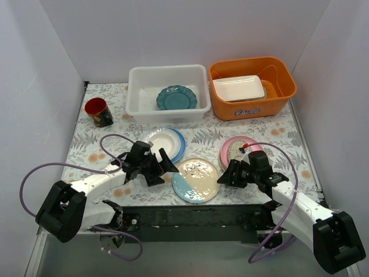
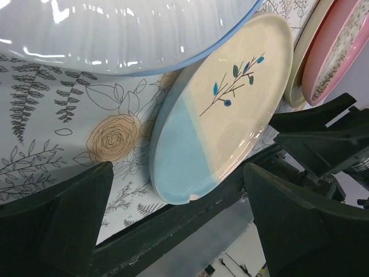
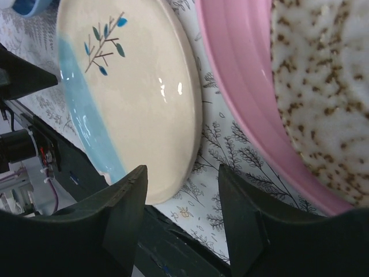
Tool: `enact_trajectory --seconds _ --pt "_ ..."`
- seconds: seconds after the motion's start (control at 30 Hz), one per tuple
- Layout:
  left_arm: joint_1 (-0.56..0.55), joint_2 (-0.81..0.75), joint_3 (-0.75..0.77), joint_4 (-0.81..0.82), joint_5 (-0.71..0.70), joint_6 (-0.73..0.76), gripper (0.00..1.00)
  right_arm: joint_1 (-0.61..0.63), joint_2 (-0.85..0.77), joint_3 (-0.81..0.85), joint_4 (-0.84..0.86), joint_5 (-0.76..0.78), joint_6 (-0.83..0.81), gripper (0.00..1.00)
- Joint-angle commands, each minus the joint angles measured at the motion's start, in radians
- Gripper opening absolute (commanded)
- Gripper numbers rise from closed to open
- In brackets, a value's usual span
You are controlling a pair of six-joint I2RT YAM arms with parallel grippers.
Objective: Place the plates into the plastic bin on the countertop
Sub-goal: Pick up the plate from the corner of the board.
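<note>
The white plastic bin [image 1: 138, 95] stands at the back with a teal scalloped plate [image 1: 176, 98] inside. On the leaf-printed countertop [image 1: 86, 144] lie a white plate on a light blue one [image 1: 167, 143], a cream leaf-patterned plate [image 1: 196, 179] with a blue segment, and a pink plate [image 1: 233, 147] with a speckled one on it. My left gripper [image 1: 164, 167] is open and empty, just left of the cream plate [image 2: 225, 109]. My right gripper [image 1: 226, 175] is open and empty, between the cream plate [image 3: 132, 98] and the pink plate [image 3: 242, 75].
An orange tub [image 1: 277, 86] at the back right holds a white rectangular tray [image 1: 238, 88]. A red cup [image 1: 98, 112] stands at the back left. The black front edge of the table [image 1: 196, 213] runs close below the cream plate. White walls close in three sides.
</note>
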Motion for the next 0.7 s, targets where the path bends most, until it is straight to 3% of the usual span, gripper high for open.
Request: enact_trajectory --seconds 0.0,0.37,0.53,0.67 --pt "-0.031 0.014 0.006 0.054 -0.037 -0.026 0.96 0.018 -0.023 -0.052 0.078 0.04 0.051 0.58" --pt "-0.069 0.064 -0.049 0.138 -0.077 -0.065 0.94 0.135 0.122 -0.054 0.192 0.106 0.109 0.4" --pt "-0.078 0.098 -0.097 0.212 -0.091 -0.096 0.94 0.153 0.144 -0.077 0.213 0.136 0.123 0.26" --pt "-0.1 0.156 -0.186 0.423 -0.051 -0.148 0.94 0.153 0.135 -0.097 0.221 0.132 0.124 0.12"
